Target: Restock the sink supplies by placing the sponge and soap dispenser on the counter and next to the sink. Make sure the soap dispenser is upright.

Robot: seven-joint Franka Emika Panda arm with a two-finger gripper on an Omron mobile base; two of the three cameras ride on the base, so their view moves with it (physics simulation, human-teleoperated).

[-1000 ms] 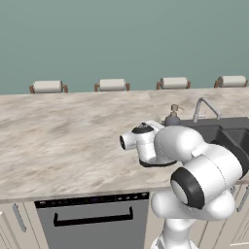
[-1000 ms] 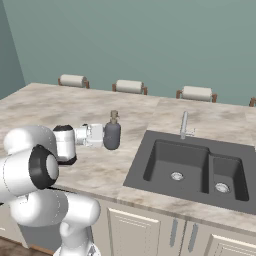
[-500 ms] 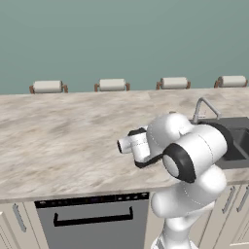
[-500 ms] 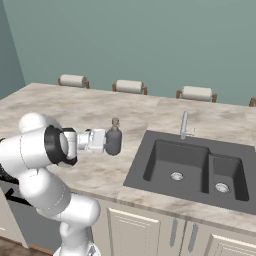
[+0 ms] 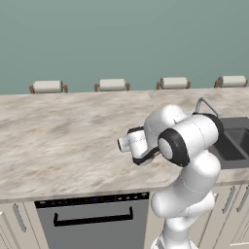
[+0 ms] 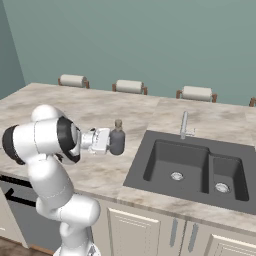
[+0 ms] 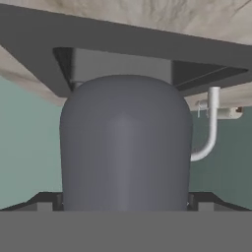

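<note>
The soap dispenser (image 6: 118, 141), a squat grey-blue bottle with a thin pump on top, stands upright at counter (image 6: 95, 112) level, a little left of the sink (image 6: 192, 165). I cannot tell whether its base touches the stone. My gripper (image 6: 111, 142) reaches it from the left, level with its body, and is shut on it. In the hand view the soap dispenser (image 7: 125, 142) sits between the fingertips (image 7: 47, 199), with the sink (image 7: 123, 59) rolled to the top behind it. The sponge is out of view. In the left base view my own arm hides the bottle.
The curved silver faucet (image 6: 184, 125) rises behind the sink. Several bar stools (image 6: 129, 86) line the counter's back edge. A dishwasher front (image 5: 92, 219) sits below the counter (image 5: 63, 141). Cabinet doors (image 6: 150, 232) lie under the sink.
My arm has swung its elbow up and over while the hand stayed on the bottle. The soap dispenser has shifted slightly right, toward the sink, still upright.
</note>
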